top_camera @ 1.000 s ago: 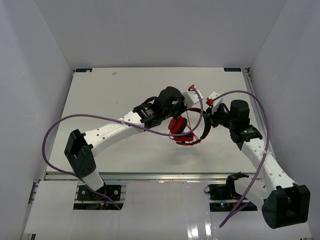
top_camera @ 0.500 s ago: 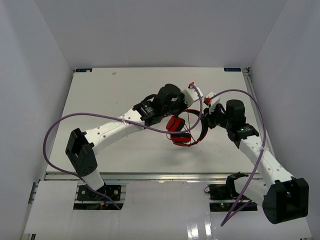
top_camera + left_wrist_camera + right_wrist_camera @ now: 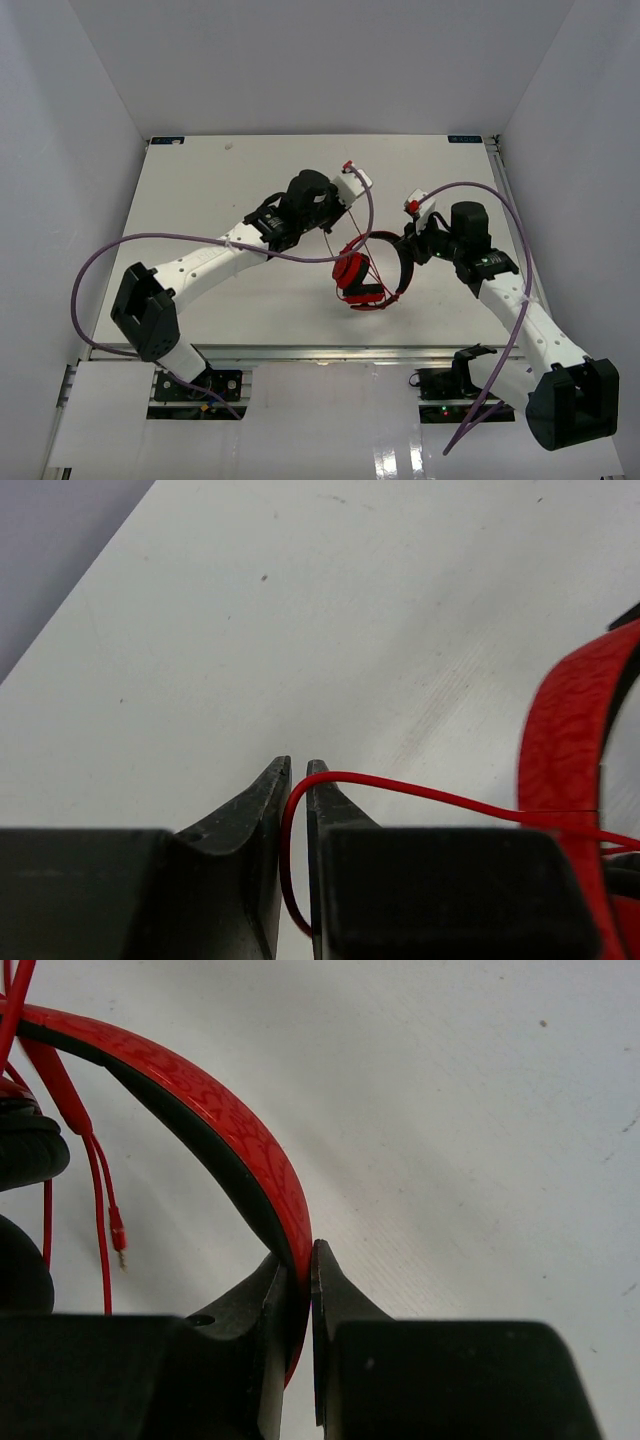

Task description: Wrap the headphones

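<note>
Your headphones (image 3: 365, 275) at the centre of the top view are red with black ear pads (image 3: 25, 1150). The band (image 3: 220, 1130) is red with a fine crackle pattern outside and black inside. The cord (image 3: 420, 795) is plain red. The left gripper (image 3: 297, 770) and right gripper (image 3: 297, 1255) are matte black. The table (image 3: 230, 190) is off-white with faint grey specks. The arms (image 3: 200, 265) are white with black joints, and the cables (image 3: 170, 236) are purple.

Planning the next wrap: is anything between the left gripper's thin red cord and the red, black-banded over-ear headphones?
Nothing on the table. The left gripper is letting go of the thin red cord, the right gripper clamps the headband; a purple robot cable hangs near it.
</note>
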`<state>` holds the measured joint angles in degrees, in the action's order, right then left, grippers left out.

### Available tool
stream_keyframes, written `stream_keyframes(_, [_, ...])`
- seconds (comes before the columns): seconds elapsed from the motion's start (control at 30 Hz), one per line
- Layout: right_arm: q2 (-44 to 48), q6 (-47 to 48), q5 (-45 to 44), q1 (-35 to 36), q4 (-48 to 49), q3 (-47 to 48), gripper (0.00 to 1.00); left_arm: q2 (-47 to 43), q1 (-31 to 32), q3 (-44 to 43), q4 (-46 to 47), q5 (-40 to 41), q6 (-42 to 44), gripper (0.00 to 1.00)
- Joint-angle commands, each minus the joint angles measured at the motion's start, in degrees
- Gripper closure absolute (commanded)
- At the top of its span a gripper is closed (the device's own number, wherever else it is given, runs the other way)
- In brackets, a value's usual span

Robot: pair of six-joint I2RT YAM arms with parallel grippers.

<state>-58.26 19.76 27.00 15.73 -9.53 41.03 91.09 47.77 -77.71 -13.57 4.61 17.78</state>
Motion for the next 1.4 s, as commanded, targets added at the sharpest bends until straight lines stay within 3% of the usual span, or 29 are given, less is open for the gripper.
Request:
stream_keyframes(0.0, [0.6, -3.8, 11.5, -1.0, -4.0, 4.4, 0.92, -8.0, -4.5, 5.7, 8.6, -1.4, -4.8, 0.77])
stream_keyframes(0.37, [-3.6, -17.2, 30.9, -6.7, -6.2, 13.5, 0.92, -13.0, -7.5, 23.8, 29.6, -18.1, -20.8, 0.74])
stream_keyframes(0.57, [-6.3, -29.4, 27.7, -6.7, -1.2, 17.7, 0.92, -10.6, -7.3, 32.0, 48.5, -23.7, -33.4, 0.73])
stream_keyframes(0.73, [-8.0, -39.9, 21.0, -6.6, 5.0, 16.2, 0.92, -5.5, -5.5, 36.5, 60.1, -22.8, -38.3, 0.72])
stream_keyframes(1.03, [-11.8, -44.0, 13.3, -6.2, 7.5, 16.2, 0.92, 4.5, -1.0, 38.7, 73.4, -19.9, -42.1, 0.72])
stream_keyframes(1.27, [-12.8, -44.6, 11.1, -6.2, 8.6, 16.7, 0.92, 10.6, -0.1, 36.8, 78.2, -19.5, -43.3, 0.92])
stream_keyframes(1.37, [-12.8, -44.6, 10.9, -6.3, 8.7, 16.9, 0.92, 12.4, 0.3, 36.8, 80.7, -17.5, -43.1, 0.89])
